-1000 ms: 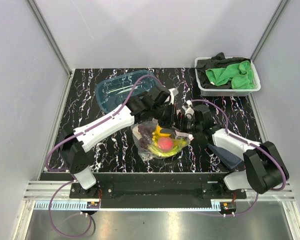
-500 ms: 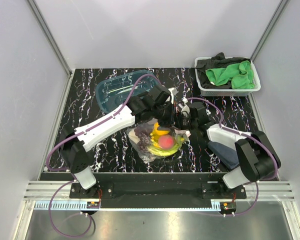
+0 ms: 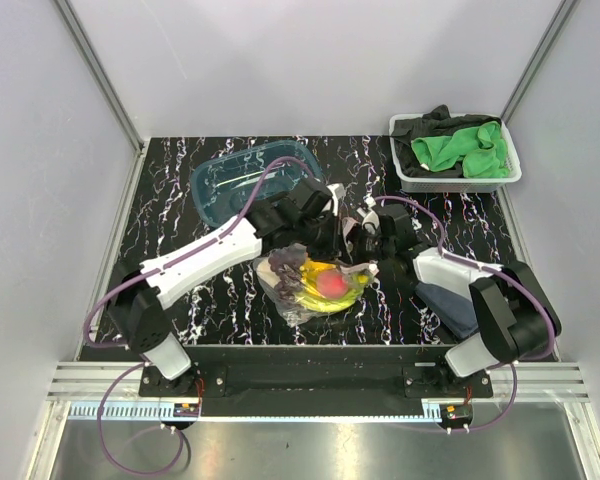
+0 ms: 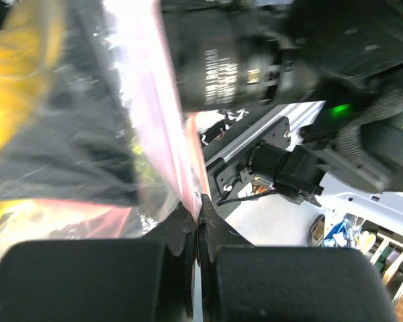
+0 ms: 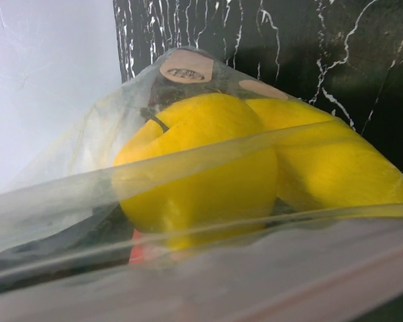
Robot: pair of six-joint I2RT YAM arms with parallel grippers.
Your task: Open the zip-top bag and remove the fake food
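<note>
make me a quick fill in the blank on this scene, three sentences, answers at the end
1. The left gripper is shut on the ___ zip strip of the zip-top bag.
2. The fake food sits ___ the bag.
3. The white basket holds black and ___ cloths.
Missing words: pink; inside; green

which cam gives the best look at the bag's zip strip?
Left wrist: the pink zip strip runs close-up down into the left pincer, which is shut on it. Right wrist shows only a faint pinkish line low in frame. Top external shows the whole bag, but the strip is unresolved.
</note>
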